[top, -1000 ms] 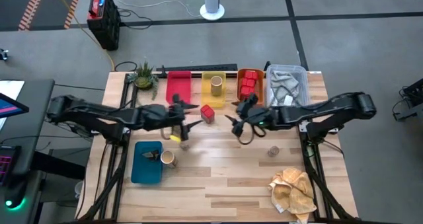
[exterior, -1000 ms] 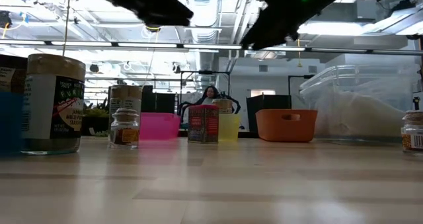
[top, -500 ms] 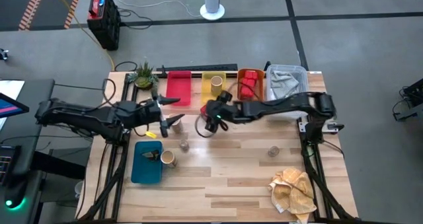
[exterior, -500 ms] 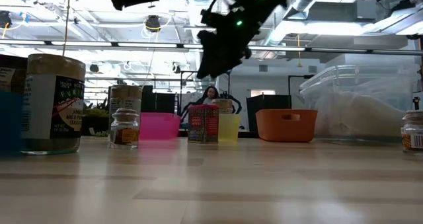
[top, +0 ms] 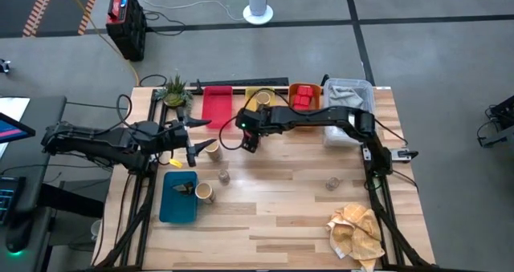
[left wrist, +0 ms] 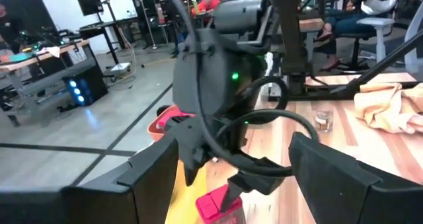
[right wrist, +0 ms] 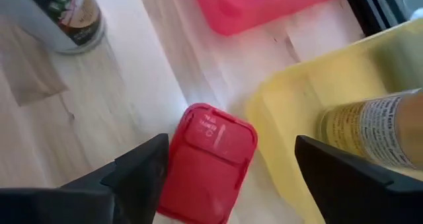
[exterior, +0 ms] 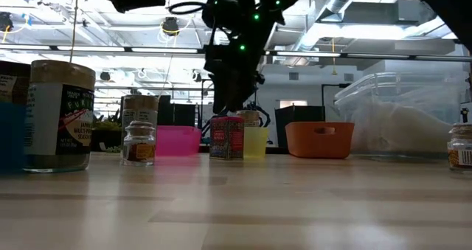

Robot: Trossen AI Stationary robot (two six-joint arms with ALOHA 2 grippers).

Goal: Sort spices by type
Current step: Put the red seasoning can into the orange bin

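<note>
Your right claw (top: 250, 137) hangs over the middle of the table's far half, and the red tin (right wrist: 206, 162) sits directly below it, standing upright on the wood (right wrist: 125, 112). In the right wrist view the tin's lid lies between the two dark fingers (right wrist: 135, 174), nearer the one on the red tray's side, with the yellow tray's corner showing between the tin and the other finger. The jaws stand wide apart and hold nothing. From the low view the claw (exterior: 230, 95) ends just above the tin (exterior: 226, 138); whether they touch you cannot tell from there.

Just beyond the claw on one side lies the yellow tray (right wrist: 310, 112), with a tan cylinder (right wrist: 370, 128) inside it; the tin is just beside that tray's near corner, outside it. On the other side lies the red tray (right wrist: 264, 6), close but apart from the tin. A second cylinder (right wrist: 63, 16) stands on the wood farther off, toward the left arm.

Your left claw (top: 191, 144) is well to the side of the right one, beside that cylinder (top: 212, 149), fingers spread and empty. Its own camera looks across at the right claw (left wrist: 218, 178) with the tin (left wrist: 221, 207) under it.

A small glass jar (top: 224, 176) stands nearer the table's front, well apart from both claws.
</note>
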